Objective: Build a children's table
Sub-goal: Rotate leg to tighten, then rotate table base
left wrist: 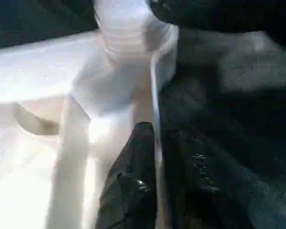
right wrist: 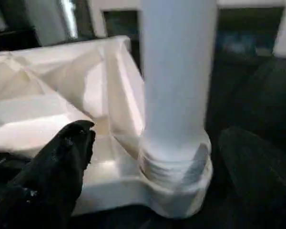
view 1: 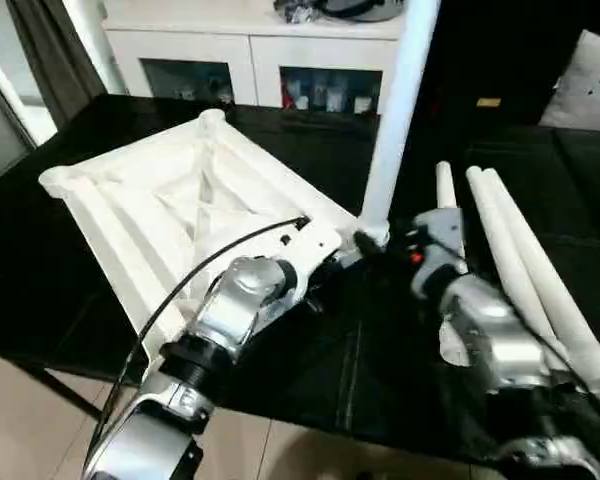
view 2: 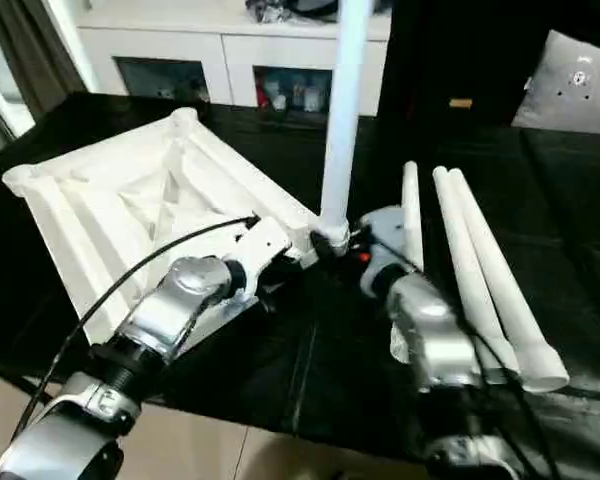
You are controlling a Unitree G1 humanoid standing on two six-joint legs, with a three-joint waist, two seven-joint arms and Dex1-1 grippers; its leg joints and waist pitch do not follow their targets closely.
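I saw the white table top lying underside up on the black surface, one leg standing upright in its right corner socket. My left gripper sat against that corner; my right gripper was just beside the leg's base. Three loose legs lay right of the top.

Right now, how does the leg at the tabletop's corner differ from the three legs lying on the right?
The corner leg stands upright with its threaded end in the tabletop socket; the three loose legs lie flat on the black surface, side by side and unattached. All are white tapered tubes.
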